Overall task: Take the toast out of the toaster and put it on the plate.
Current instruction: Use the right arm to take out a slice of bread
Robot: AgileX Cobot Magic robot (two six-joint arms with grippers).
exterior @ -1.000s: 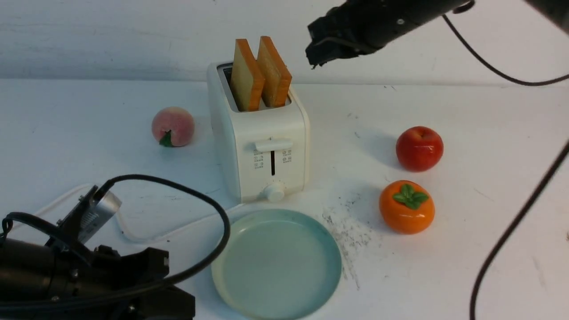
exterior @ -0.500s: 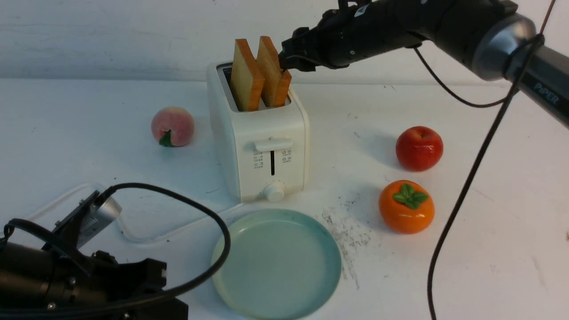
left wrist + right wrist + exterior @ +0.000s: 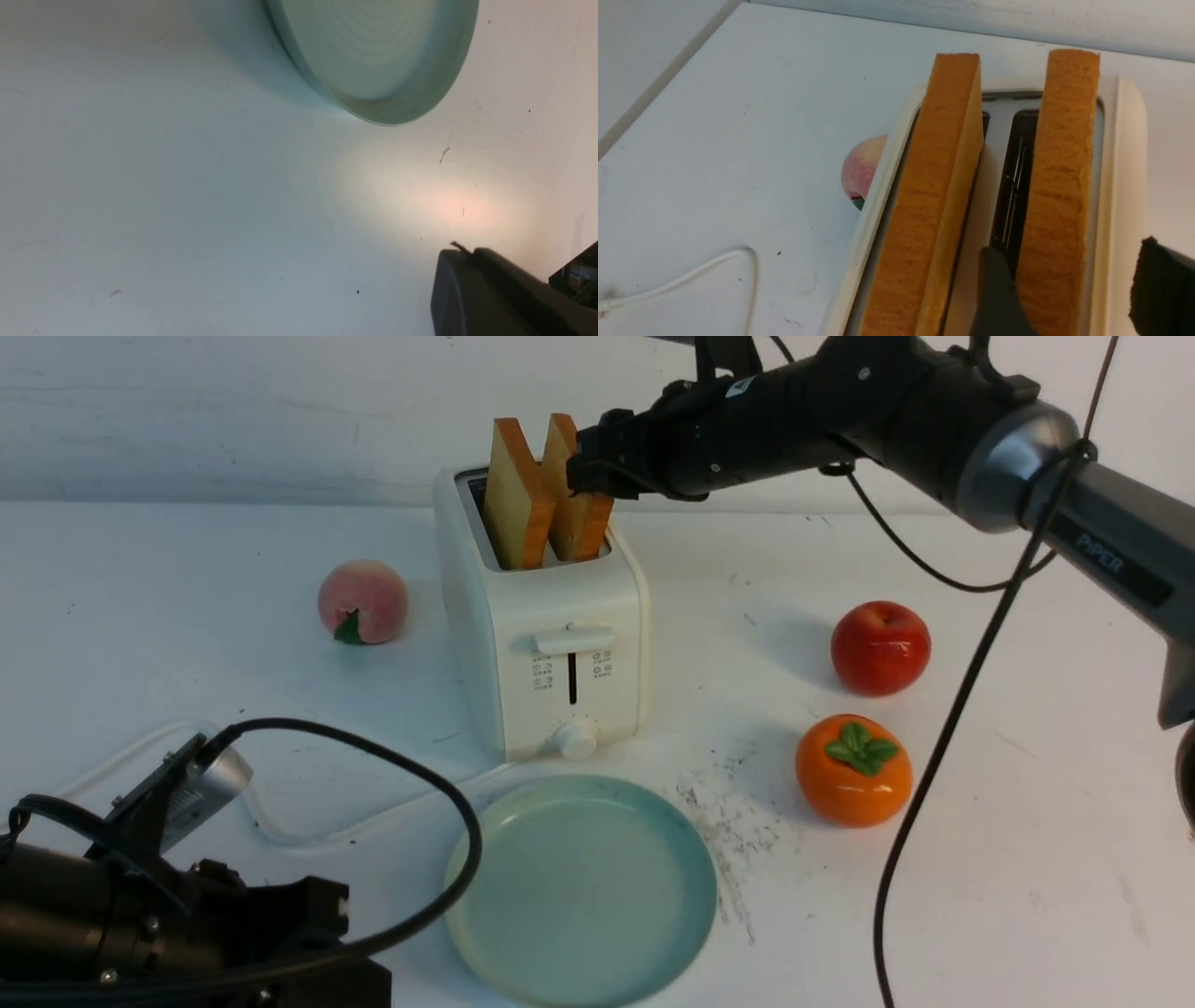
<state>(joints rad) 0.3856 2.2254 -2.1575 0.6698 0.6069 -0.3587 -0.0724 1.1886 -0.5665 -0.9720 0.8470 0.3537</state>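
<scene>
Right pincer (image 3: 1069, 280): fingers apart, astride the right-hand slice (image 3: 581, 518).
Left pincer (image 3: 472, 261): fingers together.
Toast: two slices, upright in the toaster (image 3: 569, 607).
Plate (image 3: 579, 896): on the counter (image 3: 1027, 859), before the toaster.

front: high, facing forward — wide | left wrist: low over table | right wrist: close (toaster (image 3: 1129, 186) shared)
</scene>
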